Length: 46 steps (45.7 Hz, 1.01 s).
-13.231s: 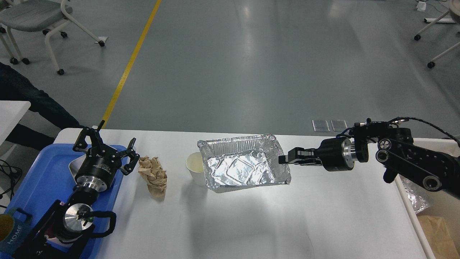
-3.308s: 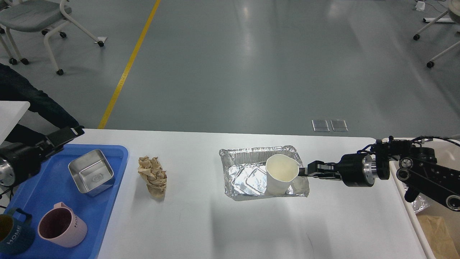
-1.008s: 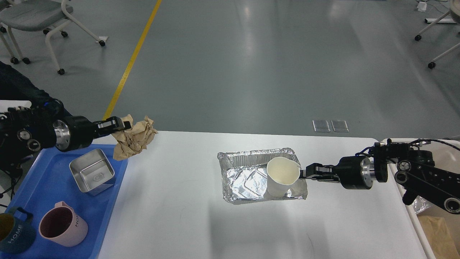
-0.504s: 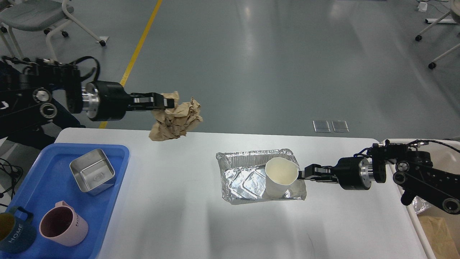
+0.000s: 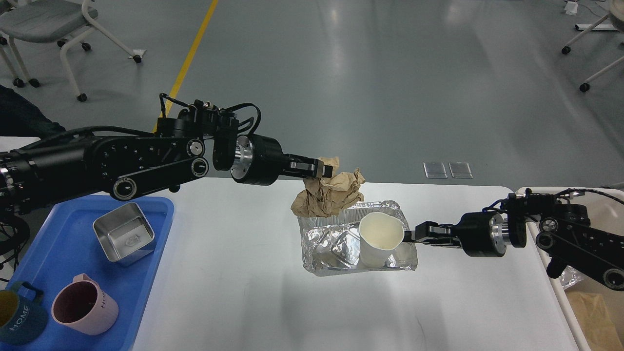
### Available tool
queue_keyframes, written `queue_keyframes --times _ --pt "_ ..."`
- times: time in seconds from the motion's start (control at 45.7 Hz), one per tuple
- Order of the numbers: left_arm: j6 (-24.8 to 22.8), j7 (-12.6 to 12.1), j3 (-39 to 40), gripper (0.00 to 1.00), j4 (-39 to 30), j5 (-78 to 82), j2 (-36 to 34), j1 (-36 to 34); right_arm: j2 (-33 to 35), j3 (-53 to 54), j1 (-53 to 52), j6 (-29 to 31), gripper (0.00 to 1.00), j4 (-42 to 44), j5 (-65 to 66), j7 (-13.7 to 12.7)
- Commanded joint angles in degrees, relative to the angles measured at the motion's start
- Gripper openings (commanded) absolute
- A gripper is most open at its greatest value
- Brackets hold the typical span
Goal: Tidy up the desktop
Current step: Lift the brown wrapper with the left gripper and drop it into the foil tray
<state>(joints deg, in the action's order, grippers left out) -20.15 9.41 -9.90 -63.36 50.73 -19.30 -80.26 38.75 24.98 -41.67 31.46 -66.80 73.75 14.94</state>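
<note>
Held up above the white desktop [image 5: 243,292] is a foil tray [image 5: 331,243] with a white paper cup [image 5: 380,238] standing upright in its right half. My left gripper [image 5: 324,170] is shut on a crumpled brown paper wad [image 5: 329,195], which hangs over the tray's back left corner. My right gripper [image 5: 409,236] reaches in from the right and is shut on the foil tray's right rim, just beside the cup.
A blue tray [image 5: 146,273] at the left holds a square steel container [image 5: 124,238], a pink mug [image 5: 84,304] and a dark teal mug [image 5: 19,317]. A beige bin [image 5: 585,302] stands past the desktop's right edge. Chairs stand on the floor behind.
My left arm has swung right, lifting the paper wad off the desktop's left side and carrying it to over the foil tray. The right gripper and tray have barely moved, but the cup, earlier beside the tray, is now in it.
</note>
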Motion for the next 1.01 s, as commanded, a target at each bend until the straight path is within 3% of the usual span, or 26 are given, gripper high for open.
queue_keyframes --times 0.0,0.131,0.219,0.263,0.35,0.394,0.526,0.679,0.986 --pt "1.0 0.0 -0.8 0.02 2.4 0.0 2.7 1.2 -0.2 0.3 0.0 0.0 0.0 0.0 0.1 0.0" --pt "1.4 0.0 -1.3 0.03 2.5 0.1 3.7 3.0 -0.3 0.4 0.0 -0.1 0.0 0.0 0.0 0.0" --pt "1.4 -0.2 -1.3 0.12 2.5 0.1 3.7 3.1 -0.1 0.4 0.0 -0.1 0.0 0.0 0.0 0.0" --pt "1.4 -0.1 -1.3 0.28 2.5 0.0 3.7 3.1 -0.1 0.5 0.0 0.0 0.0 0.0 0.1 0.0" --pt "1.4 -0.2 -1.2 0.73 2.5 -0.1 3.7 3.1 -0.1 0.5 0.1 0.0 0.0 0.0 0.1 0.0" --pt "1.4 -0.2 -0.9 0.85 2.5 -0.6 3.7 3.2 -0.1 0.5 0.2 -0.1 0.0 0.1 0.0 0.0" --pt "1.3 -0.1 -0.6 0.92 2.5 -1.2 3.1 3.2 0.1 0.5 0.2 -0.1 0.0 0.1 0.0 0.0" --pt "1.4 -0.2 0.0 0.93 2.5 -1.4 2.7 3.6 0.1 0.7 0.3 -0.1 0.0 0.1 0.0 0.0" --pt "1.4 -0.1 9.2 0.93 2.5 -5.4 -3.0 5.7 0.1 1.7 1.7 -0.3 0.0 0.2 0.0 0.1"
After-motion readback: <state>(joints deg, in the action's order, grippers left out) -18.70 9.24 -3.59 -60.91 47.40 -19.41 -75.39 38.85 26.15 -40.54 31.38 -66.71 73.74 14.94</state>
